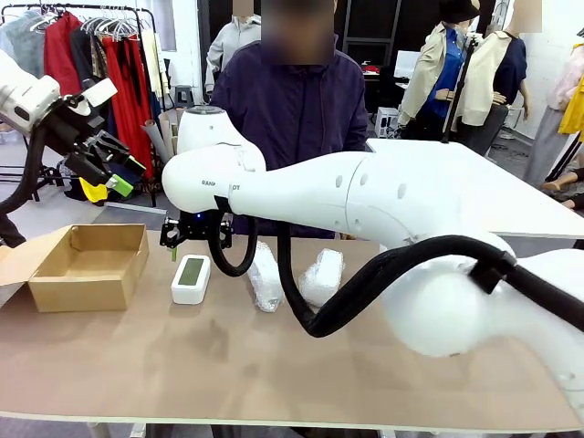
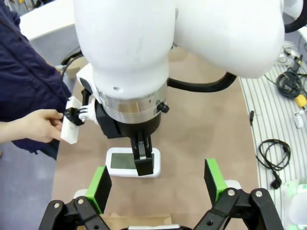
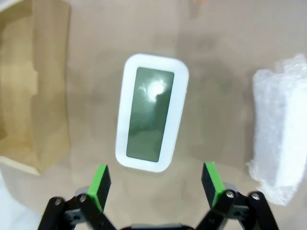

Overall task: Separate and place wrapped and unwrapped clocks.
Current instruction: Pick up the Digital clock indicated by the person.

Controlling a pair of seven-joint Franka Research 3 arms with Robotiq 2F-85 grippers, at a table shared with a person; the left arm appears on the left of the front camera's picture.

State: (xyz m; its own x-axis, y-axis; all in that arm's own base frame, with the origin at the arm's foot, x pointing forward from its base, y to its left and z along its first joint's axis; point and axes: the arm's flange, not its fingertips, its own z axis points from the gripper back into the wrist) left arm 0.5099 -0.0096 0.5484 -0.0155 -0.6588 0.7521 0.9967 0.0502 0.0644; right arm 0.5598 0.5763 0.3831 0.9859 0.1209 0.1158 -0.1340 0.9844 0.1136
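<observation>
Hovering over the bare clock (image 3: 152, 112), the right gripper (image 3: 156, 178) stands wide and empty. The clock lies on the table (image 1: 274, 365) between the box (image 1: 87, 265) and the nearest wrapped clock (image 1: 265, 274). The next move likely calls for lowering, then closing across its narrow sides.

Centre frame, the clock (image 3: 151, 112) is smooth white plastic (screen glossy, catching glare); the bundle (image 3: 280, 134) at right is crinkled bubble wrap; the box (image 3: 53, 120) at left, matt cardboard.

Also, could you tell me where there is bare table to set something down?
The wide near strip of the table, in front of the clock and both wrapped bundles, is bare. A narrower gap lies between the cardboard box and clock. Crowded: far middle, right tool over the clock.
</observation>
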